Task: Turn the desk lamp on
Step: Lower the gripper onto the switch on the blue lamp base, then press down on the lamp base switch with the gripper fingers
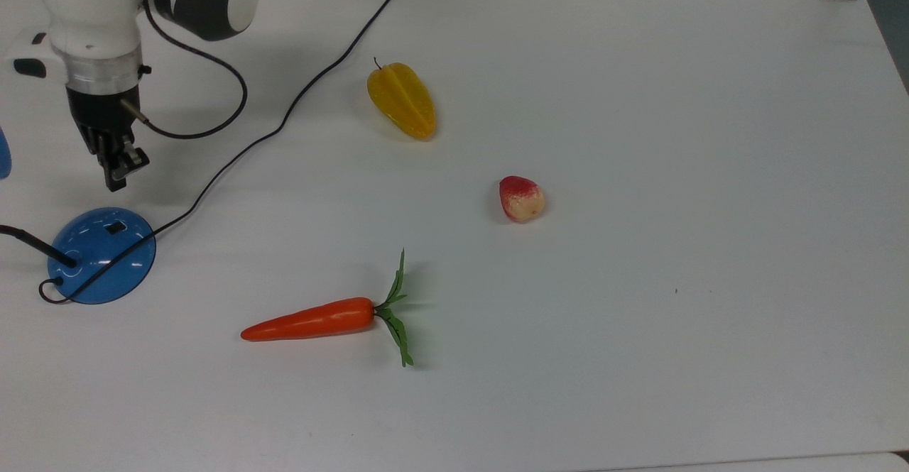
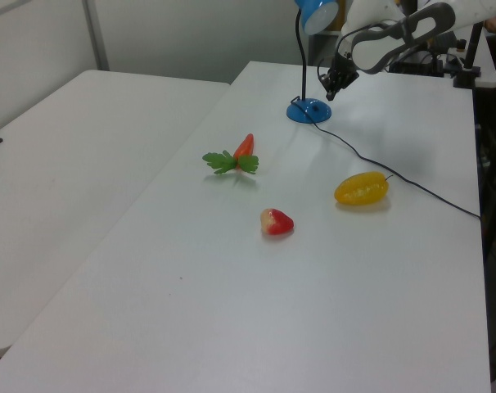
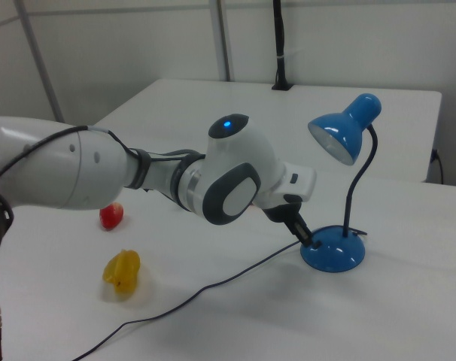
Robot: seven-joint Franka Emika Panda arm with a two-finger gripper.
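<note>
The desk lamp (image 1: 101, 255) is sitting at the left edge of the top view, its blue base on the white table (image 1: 639, 103) with the small black switch (image 1: 115, 228) on the upper side of the dome. In the right view the lamp is standing at the lower right, its shade (image 3: 347, 132) up on a thin curved neck and not visibly lit. The gripper (image 1: 117, 172) is hanging in the upper left of the top view, just above the base in the frame and pointing toward the switch; its fingers look pressed together into one narrow tip, holding nothing. In the right view the tip is sitting right at the near rim of the base, though whether it is touching cannot be told.

Judging from this, the press is not yet made. The tip may be coming in off-centre and sliding down the glossy dome instead of tipping the switch, or pushing sideways and shoving the light base across the table. The black cord (image 1: 284, 113) is running past the arm and could get snagged by it, dragging the lamp. The carrot (image 1: 312, 320), the yellow fruit (image 1: 402, 100) and the red-and-cream fruit (image 1: 521, 198) are lying well apart from the lamp and look out of harm's way.

No brand, label or writing can be read anywhere.
</note>
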